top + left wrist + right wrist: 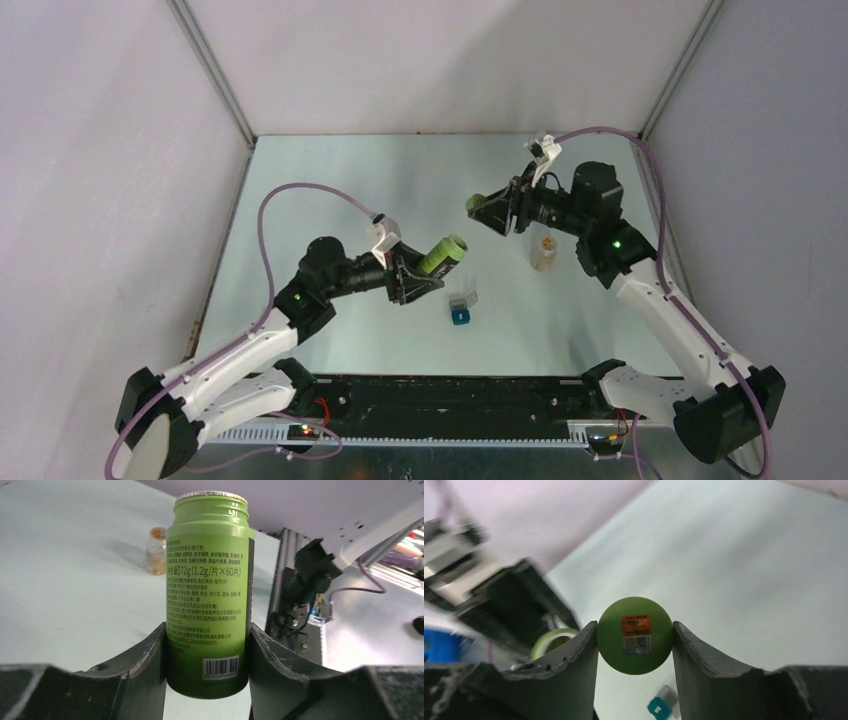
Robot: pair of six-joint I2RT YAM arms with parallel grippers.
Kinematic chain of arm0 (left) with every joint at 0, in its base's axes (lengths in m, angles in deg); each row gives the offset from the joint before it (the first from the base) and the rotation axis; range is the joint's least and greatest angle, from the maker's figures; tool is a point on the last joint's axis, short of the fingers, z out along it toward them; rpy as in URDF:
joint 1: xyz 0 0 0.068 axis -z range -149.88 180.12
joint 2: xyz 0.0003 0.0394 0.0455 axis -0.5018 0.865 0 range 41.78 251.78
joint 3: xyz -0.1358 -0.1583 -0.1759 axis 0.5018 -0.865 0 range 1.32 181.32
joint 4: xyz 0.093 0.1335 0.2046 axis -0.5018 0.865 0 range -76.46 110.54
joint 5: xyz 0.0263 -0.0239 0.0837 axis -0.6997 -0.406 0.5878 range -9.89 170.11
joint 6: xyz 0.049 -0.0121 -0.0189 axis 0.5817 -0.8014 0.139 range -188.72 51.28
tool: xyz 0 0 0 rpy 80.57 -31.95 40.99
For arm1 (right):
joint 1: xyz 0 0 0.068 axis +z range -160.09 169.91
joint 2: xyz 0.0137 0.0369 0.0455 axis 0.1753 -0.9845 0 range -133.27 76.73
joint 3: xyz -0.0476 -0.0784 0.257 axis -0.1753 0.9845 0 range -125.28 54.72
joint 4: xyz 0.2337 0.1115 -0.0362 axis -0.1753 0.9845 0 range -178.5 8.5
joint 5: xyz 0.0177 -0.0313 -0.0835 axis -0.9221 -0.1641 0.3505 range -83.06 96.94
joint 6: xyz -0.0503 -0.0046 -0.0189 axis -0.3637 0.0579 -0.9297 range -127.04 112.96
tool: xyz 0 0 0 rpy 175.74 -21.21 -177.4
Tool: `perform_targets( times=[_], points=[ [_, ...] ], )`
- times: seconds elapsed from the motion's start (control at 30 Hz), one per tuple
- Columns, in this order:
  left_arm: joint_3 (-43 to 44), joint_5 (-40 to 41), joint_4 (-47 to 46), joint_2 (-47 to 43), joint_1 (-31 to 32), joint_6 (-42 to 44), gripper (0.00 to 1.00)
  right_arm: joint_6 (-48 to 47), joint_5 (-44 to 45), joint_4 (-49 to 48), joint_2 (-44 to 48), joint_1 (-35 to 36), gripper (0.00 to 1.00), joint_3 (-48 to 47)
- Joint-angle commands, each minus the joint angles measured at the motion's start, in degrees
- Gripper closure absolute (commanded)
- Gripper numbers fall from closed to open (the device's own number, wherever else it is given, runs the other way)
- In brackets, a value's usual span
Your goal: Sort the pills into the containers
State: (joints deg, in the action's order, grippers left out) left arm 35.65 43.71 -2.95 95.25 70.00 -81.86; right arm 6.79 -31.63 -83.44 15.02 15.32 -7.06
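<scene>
On the surface [340,200] lies a teal box [460,315]; a beige bottle [544,253] stands by the right tool [495,213], which pinches a green cap [635,635]. Left tool [420,272] clamps the green bottle [207,595].

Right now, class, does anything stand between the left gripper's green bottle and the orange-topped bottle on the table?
Nothing visible does. Between the green bottle and the orange-topped bottle lies bare table; the teal object sits aside.

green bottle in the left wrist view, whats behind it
Left of the green bottle, farther back, a small orange-topped bottle stands on the table. A black robot part shows at right. Whatever lies straight behind is covered.
</scene>
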Motion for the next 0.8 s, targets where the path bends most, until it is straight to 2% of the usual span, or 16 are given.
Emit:
perform_targets(
  times=[0.0,0.1,0.17,0.33,0.5,0.63,0.77],
  points=[
    [-3.7,9.7,-2.8,-5.1,-0.1,3.7,1.00,1.2,25.6,8.5,-4.0,0.2,0.62,0.7],
    [-6.0,12.7,-3.7,-7.1,0.0,6.2,1.00,0.6,30.7,7.3,-8.5,2.0,0.61,4.8],
    [-5.4,14.8,0.7,-7.0,0.2,8.6,1.00,1.4,34.7,6.5,-12.3,3.4,0.60,6.6],
    [-5.6,15.3,4.8,-6.1,1.8,16.2,1.00,5.2,42.0,3.9,-23.1,6.0,0.59,8.2],
    [-8.1,17.8,5.1,-5.4,3.8,19.2,1.00,6.2,48.0,2.9,-29.6,9.1,0.57,8.4],
    [-8.1,19.7,8.0,-3.6,6.0,20.9,1.00,6.8,49.9,3.3,-32.7,9.6,0.48,8.4],
    [-7.5,21.4,10.4,-0.7,7.9,22.0,1.00,6.4,49.0,3.6,-34.0,9.6,0.34,8.3]
  ],
)
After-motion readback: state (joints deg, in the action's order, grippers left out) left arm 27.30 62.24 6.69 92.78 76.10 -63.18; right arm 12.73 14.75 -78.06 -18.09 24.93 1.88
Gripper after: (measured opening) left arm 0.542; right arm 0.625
